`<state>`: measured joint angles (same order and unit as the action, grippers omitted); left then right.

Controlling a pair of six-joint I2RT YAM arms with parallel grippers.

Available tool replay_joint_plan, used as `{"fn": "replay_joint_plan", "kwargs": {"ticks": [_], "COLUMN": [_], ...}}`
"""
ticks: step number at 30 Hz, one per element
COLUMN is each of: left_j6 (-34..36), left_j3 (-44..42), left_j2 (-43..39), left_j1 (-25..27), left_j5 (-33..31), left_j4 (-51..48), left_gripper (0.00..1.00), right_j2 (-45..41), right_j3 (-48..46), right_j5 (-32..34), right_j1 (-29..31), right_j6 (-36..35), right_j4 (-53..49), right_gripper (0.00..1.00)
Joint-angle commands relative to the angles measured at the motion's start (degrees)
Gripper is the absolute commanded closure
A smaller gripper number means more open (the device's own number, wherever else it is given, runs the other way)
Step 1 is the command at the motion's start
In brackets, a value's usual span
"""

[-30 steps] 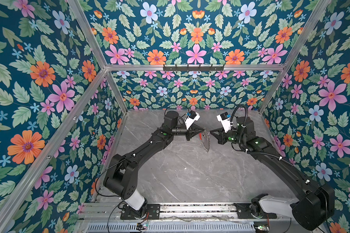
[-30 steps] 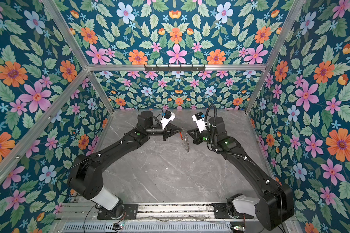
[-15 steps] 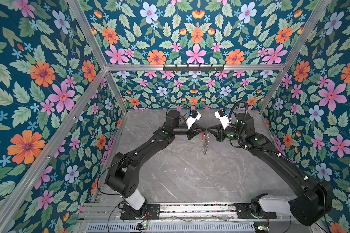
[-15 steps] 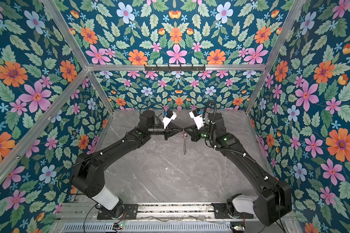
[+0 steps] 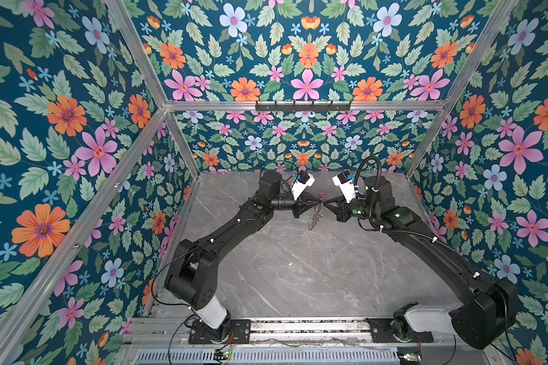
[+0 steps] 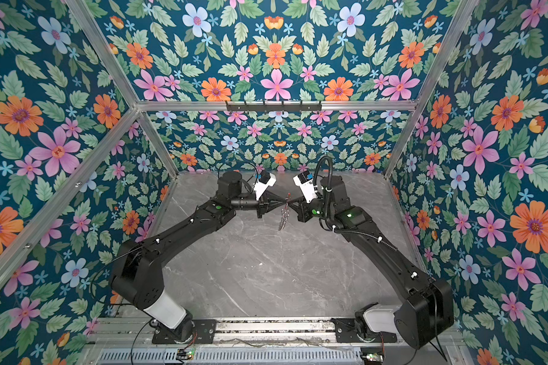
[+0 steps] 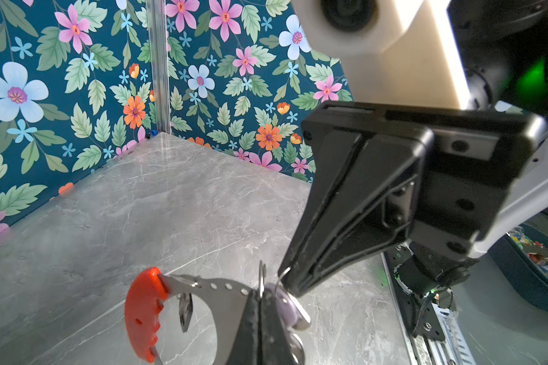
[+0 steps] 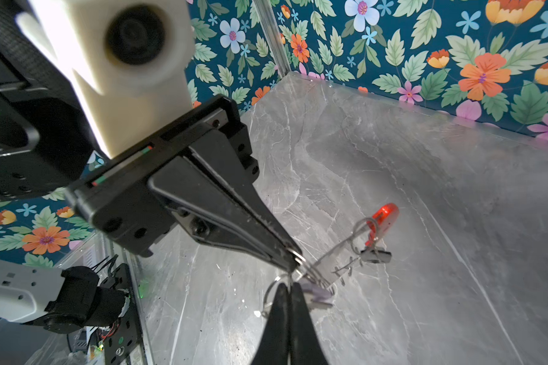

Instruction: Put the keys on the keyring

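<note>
You have flowered walls (image 5: 76,126) on a metal frame closing in the grey marbled table (image 5: 298,278). The left arm (image 5: 228,230) and right arm (image 5: 424,240) rise from the rail (image 5: 298,325) at the front edge and meet tip to tip over the back of the table. Each fills much of the other's wrist view. A black hook rack (image 5: 302,106) sits on the back crossbar, well above them. Your left gripper (image 7: 260,295) is pressed together on the metal band of the keyring (image 7: 222,287), which hangs below the two tips with its red grip (image 7: 143,313) outward. Your right gripper (image 7: 287,281) is also pressed together, its tip at a thin wire ring; you cannot tell whether it pinches that ring. The key (image 7: 287,308), with its lavender tag, lies against the left fingers and is partly hidden by them. In both top views the keyring (image 5: 315,218) shows only as a small edge-on dangle, and the key cannot be made out.
</note>
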<state>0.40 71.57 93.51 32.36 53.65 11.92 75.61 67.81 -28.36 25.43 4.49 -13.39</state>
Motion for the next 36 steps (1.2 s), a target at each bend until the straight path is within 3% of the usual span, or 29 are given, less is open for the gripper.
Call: {"fn": "replay_joint_plan", "kwargs": {"ticks": [1, 19, 36], "left_j6": [0.6, 1.8, 2.4], "left_j3": [0.8, 2.1, 2.4], "left_j2": [0.0, 1.0, 0.7], "left_j1": [0.1, 0.2, 0.2], "left_j5": [0.8, 1.5, 2.7], "left_j4": [0.6, -1.6, -2.3], "left_gripper": [1.0, 1.0, 1.0], "right_j2": [-0.4, 1.5, 1.7], "right_j3": [0.0, 2.1, 0.5], "right_j5": [1.1, 1.8, 7.2], "right_j1": [0.1, 0.4, 0.4], "right_j6": [-1.1, -1.9, -2.3], "right_j4": [1.0, 0.7, 1.8], "right_gripper": [1.0, 1.0, 1.0]}}
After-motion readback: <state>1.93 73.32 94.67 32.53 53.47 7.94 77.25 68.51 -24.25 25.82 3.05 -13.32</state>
